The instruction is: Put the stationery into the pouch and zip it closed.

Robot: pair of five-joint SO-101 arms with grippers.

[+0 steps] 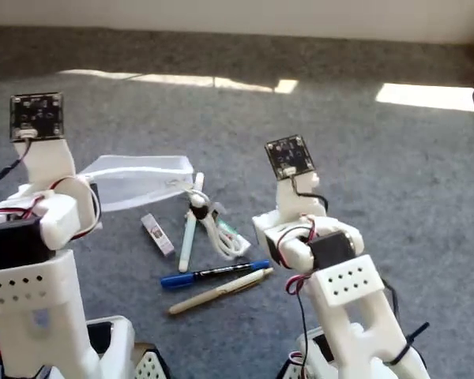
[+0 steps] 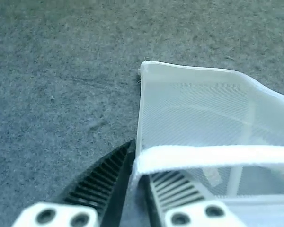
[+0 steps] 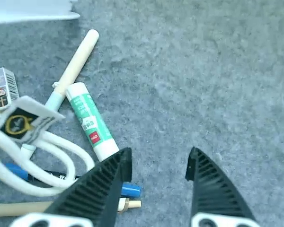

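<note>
A white mesh pouch (image 1: pixel 138 180) is held up over the grey carpet, and my left gripper (image 2: pixel 139 165) is shut on its folded rim (image 2: pixel 203 153) at the corner nearest the left arm. The stationery lies between the arms: a small eraser box (image 1: pixel 156 234), a pale pen (image 1: pixel 188 241), a coiled white cable (image 3: pixel 38 151) with a tag, a green-and-white glue stick (image 3: pixel 90 120), a blue marker (image 1: pixel 213 274) and a beige pen (image 1: pixel 221 290). My right gripper (image 3: pixel 159 156) hangs open over bare carpet just beside the glue stick's end, holding nothing.
The grey carpet (image 1: pixel 379 181) stretches to the back and right. Sunlit patches (image 1: pixel 426 96) lie near the far wall. The two arm bases (image 1: pixel 39 316) stand at the front edge.
</note>
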